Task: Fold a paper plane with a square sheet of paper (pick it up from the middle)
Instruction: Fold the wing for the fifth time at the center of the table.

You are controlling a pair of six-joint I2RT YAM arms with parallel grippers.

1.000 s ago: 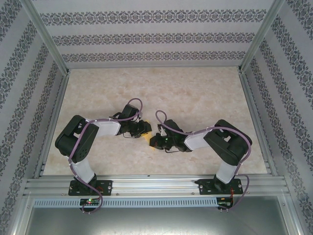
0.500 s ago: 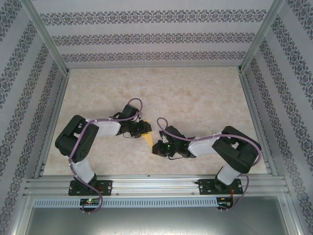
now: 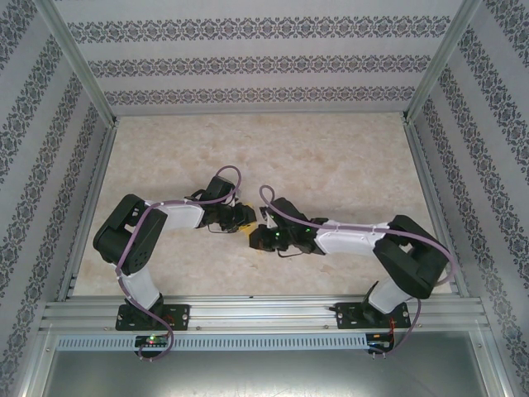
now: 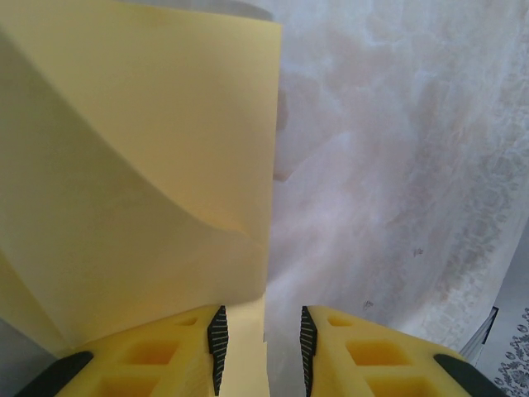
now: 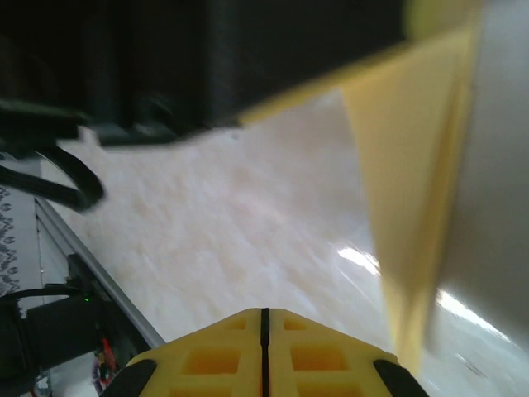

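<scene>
Paper, a creased yellow sheet (image 4: 140, 165), lies at the middle of the surface (image 4: 388, 165). Its straight edge runs down into the gap of the left hand (image 4: 260, 347), whose fingers stand apart. Beside the sheet's raised edge, the right hand (image 5: 264, 327) is closed on nothing. Bare surface lies all round.

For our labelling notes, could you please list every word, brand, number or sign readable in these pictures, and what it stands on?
No readable text anywhere.
The yellow paper is plain on the faces shown.
The patterned walls carry only floral ornament, no letters.
The electronics at the left arm's base are too small to read any print.
</scene>
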